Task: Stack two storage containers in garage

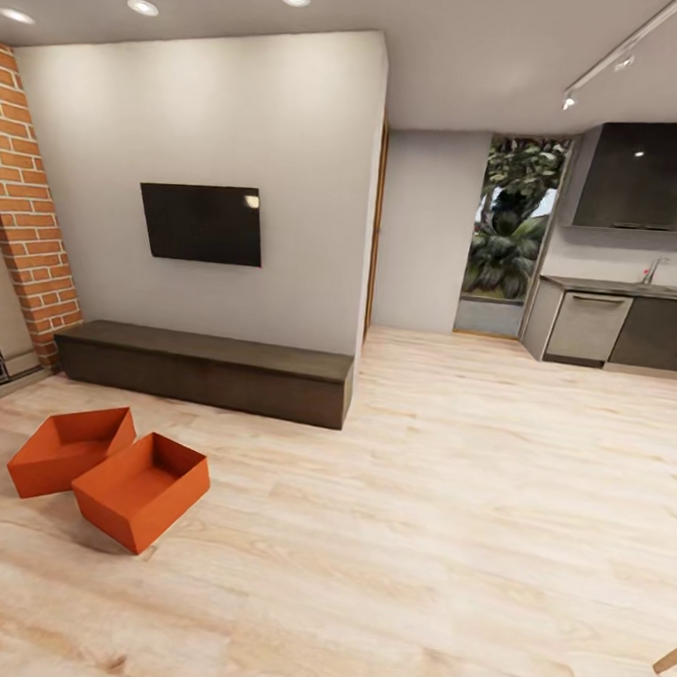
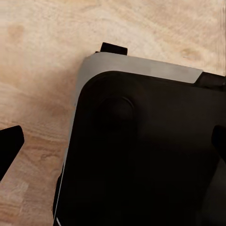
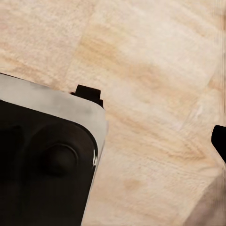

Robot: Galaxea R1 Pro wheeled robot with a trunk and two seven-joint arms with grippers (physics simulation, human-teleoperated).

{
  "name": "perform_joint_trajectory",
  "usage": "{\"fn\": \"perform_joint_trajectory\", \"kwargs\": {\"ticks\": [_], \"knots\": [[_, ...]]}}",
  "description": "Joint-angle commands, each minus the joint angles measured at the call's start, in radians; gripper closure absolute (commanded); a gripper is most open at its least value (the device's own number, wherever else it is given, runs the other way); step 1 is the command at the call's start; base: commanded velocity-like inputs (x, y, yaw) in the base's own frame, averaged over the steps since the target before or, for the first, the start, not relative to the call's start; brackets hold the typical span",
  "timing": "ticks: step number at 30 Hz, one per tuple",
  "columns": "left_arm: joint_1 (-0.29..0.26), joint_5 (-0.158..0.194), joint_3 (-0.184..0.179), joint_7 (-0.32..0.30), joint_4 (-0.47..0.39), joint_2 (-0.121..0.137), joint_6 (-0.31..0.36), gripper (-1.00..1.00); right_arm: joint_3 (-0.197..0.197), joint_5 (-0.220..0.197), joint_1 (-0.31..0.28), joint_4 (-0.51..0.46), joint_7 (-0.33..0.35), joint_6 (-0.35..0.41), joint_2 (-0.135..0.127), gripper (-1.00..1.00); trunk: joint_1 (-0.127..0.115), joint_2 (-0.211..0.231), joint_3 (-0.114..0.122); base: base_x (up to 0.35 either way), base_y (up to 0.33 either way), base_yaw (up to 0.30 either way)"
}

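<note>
The two storage containers sit side by side on the light wood planks of the living room, at the lower left of the head view. One container [image 1: 69, 450] lies nearer the wall. The other container [image 1: 141, 489] touches it and is tilted, one corner toward me. Both are orange-red, open-topped and empty. The left wrist view shows my left gripper [image 2: 113, 143] open, a black fingertip [image 2: 10, 143] at each side edge, hanging over my own dark base [image 2: 141, 160]. My right gripper [image 3: 115, 143] also stands open over bare planks, one fingertip [image 3: 219, 141] showing. The garage is out of view.
A long low dark cabinet [image 1: 206, 371] runs along the wall under a black TV [image 1: 201, 223], with a red-brick column [image 1: 30, 219] to its left. A passage [image 1: 424, 244] opens past the wall's corner. Kitchen units [image 1: 620, 326] stand far right. Wide wood floor [image 1: 448, 506] stretches ahead.
</note>
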Motion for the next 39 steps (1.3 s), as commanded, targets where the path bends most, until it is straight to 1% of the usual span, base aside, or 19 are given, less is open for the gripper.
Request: {"fn": "perform_joint_trajectory", "kwargs": {"ticks": [1,14,17,31,39], "knots": [[0.000,0.006,0.001,0.001,-0.002,0.000,0.005,-1.00,0.008,-0.008,-0.001,0.003,-0.001,-0.006,0.000,-1.00,0.001,-0.001,-0.001,0.300,-0.136,0.000],[0.000,0.008,0.001,0.001,0.005,0.003,0.004,-1.00,0.008,-0.007,-0.001,0.003,-0.003,-0.010,-0.001,-1.00,0.001,-0.001,-0.001,0.301,-0.131,0.013],[0.000,0.011,0.001,0.001,0.006,0.007,0.004,-1.00,0.008,-0.007,-0.001,0.003,-0.005,-0.011,-0.001,-1.00,0.001,-0.001,-0.001,0.319,-0.014,0.241],[0.000,0.011,0.001,0.000,0.008,0.008,0.013,-1.00,0.008,-0.009,-0.001,0.002,-0.005,-0.011,-0.001,-1.00,0.001,-0.001,-0.001,0.322,-0.001,0.263],[0.000,0.011,0.001,0.001,0.008,0.008,0.011,-1.00,0.015,-0.004,-0.001,0.002,-0.006,-0.008,-0.009,-1.00,0.001,-0.001,-0.001,0.323,0.000,0.044]]}}
